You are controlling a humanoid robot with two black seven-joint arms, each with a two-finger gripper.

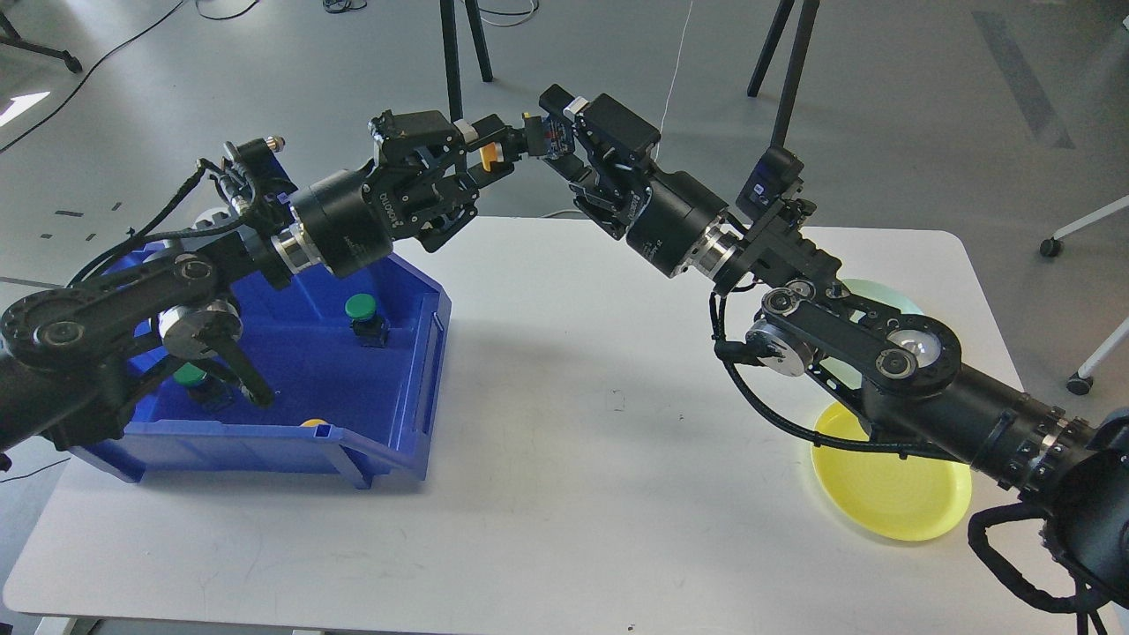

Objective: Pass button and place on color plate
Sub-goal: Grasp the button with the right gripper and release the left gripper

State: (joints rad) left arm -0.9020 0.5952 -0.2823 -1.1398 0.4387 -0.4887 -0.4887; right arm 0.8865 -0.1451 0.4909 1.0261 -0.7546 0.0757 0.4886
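A yellow button (488, 156) with a dark body is held in the air above the table's far edge. My left gripper (494, 153) is shut on its yellow cap end. My right gripper (569, 137) meets it from the right. Its jaws stand on either side of the button's dark body (549, 134), and a small gap still seems to show. The yellow plate (891, 498) lies at the table's front right, partly under my right arm. A pale green plate (886, 295) lies behind it, mostly hidden by the arm.
A blue bin (414, 388) stands on the table's left and holds two green buttons (360, 307) (190, 375) and a yellow one (310, 423) at its front wall. My left forearm crosses above the bin. Tripod legs stand beyond the table.
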